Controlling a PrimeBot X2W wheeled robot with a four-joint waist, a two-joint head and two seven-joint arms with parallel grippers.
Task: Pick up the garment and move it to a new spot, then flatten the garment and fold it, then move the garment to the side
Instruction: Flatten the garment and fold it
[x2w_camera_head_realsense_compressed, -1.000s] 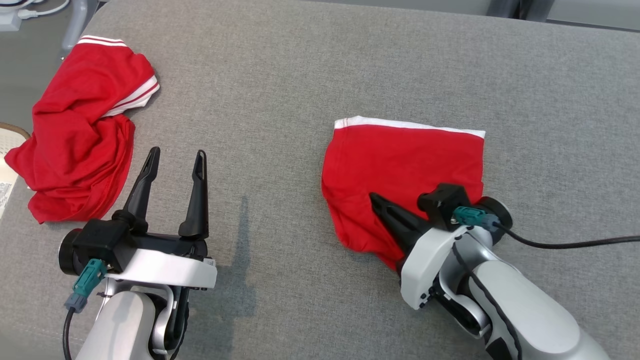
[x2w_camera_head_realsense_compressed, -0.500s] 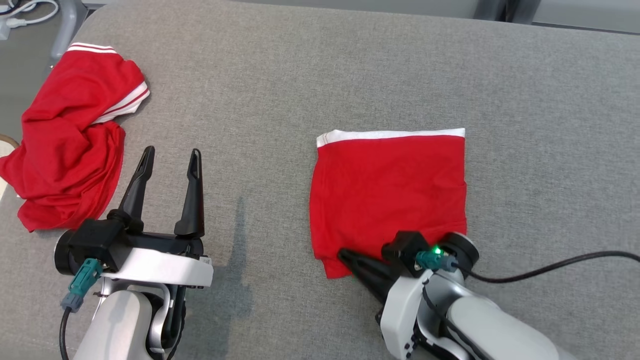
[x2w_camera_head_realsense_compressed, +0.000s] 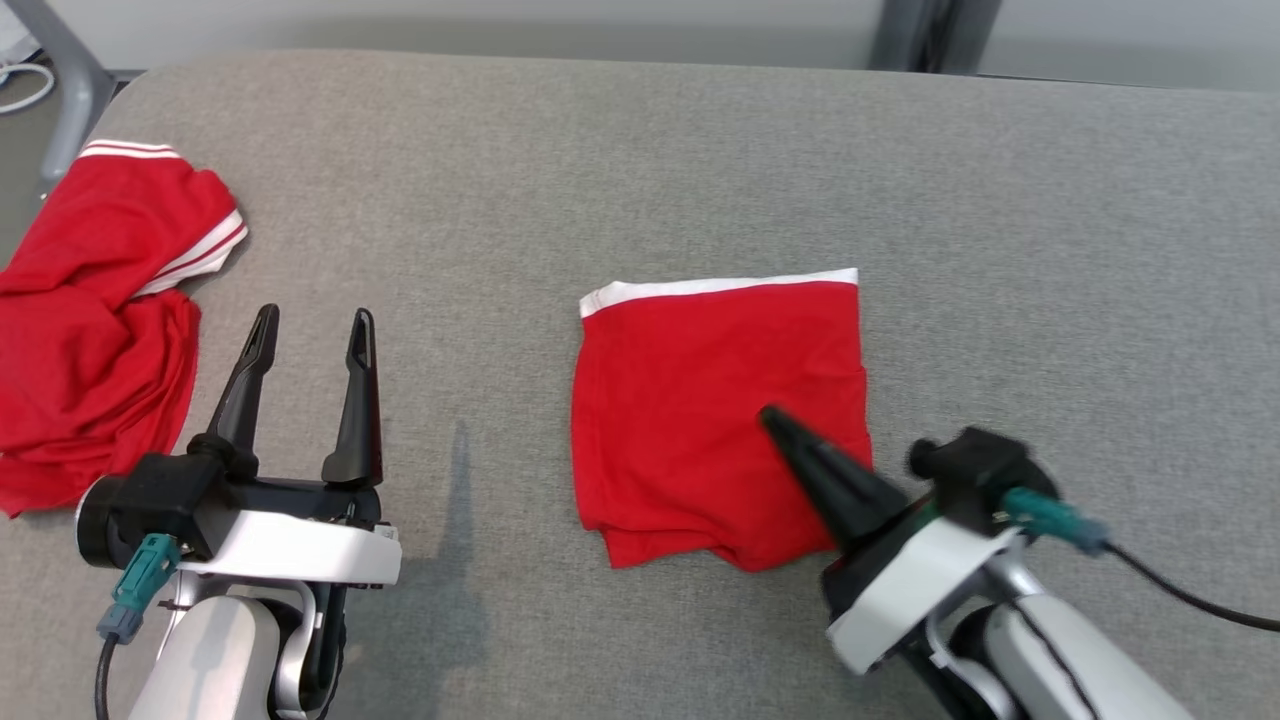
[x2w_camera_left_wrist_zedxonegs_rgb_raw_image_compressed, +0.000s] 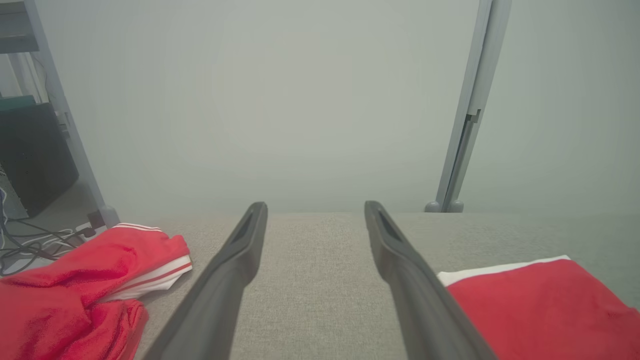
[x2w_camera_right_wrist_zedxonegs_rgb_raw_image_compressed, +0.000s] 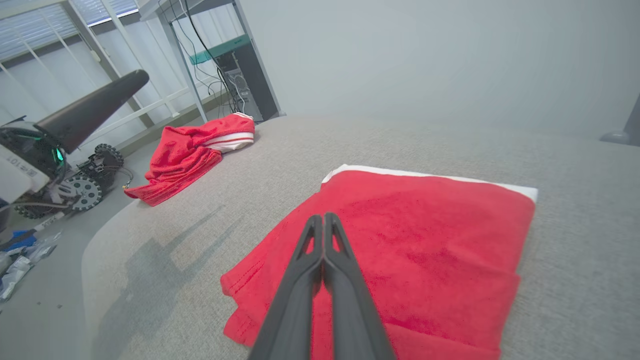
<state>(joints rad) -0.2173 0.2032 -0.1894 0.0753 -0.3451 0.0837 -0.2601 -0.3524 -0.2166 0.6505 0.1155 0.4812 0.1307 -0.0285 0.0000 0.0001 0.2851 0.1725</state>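
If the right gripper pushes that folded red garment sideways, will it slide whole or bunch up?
Probably floppy: the folded garment is soft cloth with loose layered edges, so it may bunch or unfold. Likely light, yet the textured gray surface may grip it, dragging the bottom layer.

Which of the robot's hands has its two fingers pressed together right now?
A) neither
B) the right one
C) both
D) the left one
B: the right hand has its dark fingers closed against each other over the folded red garment, while the left hand has its fingers spread wide apart.
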